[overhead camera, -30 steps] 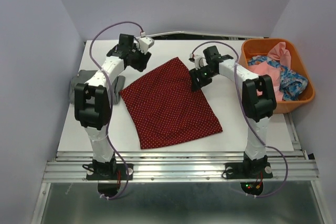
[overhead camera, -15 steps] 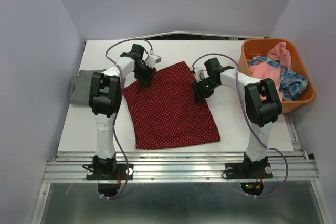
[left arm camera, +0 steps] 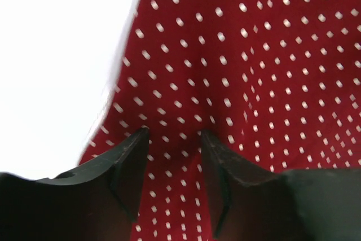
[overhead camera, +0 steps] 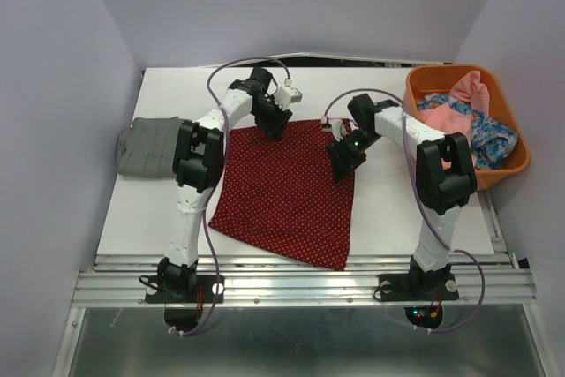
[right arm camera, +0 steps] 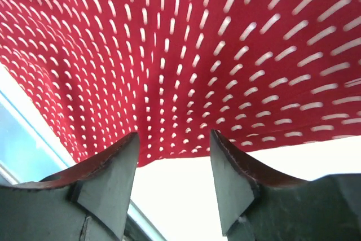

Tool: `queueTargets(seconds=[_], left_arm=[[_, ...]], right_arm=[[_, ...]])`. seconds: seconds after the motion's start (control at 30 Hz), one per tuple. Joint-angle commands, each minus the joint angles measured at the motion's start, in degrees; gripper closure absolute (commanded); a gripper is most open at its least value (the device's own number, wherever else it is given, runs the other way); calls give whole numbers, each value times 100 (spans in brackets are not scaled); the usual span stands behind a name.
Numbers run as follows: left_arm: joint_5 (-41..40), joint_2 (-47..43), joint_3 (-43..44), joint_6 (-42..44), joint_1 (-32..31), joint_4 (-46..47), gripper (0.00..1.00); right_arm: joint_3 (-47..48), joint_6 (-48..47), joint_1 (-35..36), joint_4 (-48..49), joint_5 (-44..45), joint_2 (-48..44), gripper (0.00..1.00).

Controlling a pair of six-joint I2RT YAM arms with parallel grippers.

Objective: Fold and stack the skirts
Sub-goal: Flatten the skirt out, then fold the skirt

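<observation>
The dark red skirt with tiny white dots (overhead camera: 287, 187) lies spread on the white table (overhead camera: 397, 209), its near corner at the front edge. My left gripper (overhead camera: 272, 121) sits at the skirt's far edge. In the left wrist view its fingers (left arm camera: 132, 156) stand half open with red cloth (left arm camera: 186, 139) beyond their tips. My right gripper (overhead camera: 341, 160) is at the skirt's right edge. In the right wrist view it is open, with bare table between the fingers (right arm camera: 115, 167) and the cloth edge (right arm camera: 169, 83) at their tips. The grey skirt (overhead camera: 146, 147) lies folded at the far left. The blue flower-print skirt (overhead camera: 488, 137) is in the basket.
An orange basket (overhead camera: 515, 163) stands at the right edge of the table and also holds pink cloth (overhead camera: 468, 90). The table's metal front rail (overhead camera: 300, 284) runs under the arm bases. Grey walls close in the left, back and right sides.
My left gripper swung right along the far side and the red skirt turned with it, from a diamond to lying squarer, its near corner reaching the front edge. My right gripper moved toward the front.
</observation>
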Motion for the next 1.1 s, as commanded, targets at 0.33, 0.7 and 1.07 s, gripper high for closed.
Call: queueTargets(seconds=[0.33, 0.7, 1.07], left_arm=[[-211, -479, 1289, 1010, 1024, -536, 38], [-335, -92, 1254, 1247, 1121, -421, 39], [-396, 49, 964, 1634, 1218, -904, 39]], right_arm=[[5187, -673, -817, 240, 1060, 2472, 37], [4836, -1297, -817, 875, 964, 2850, 33], [4590, -1710, -817, 585, 850, 3202, 41]])
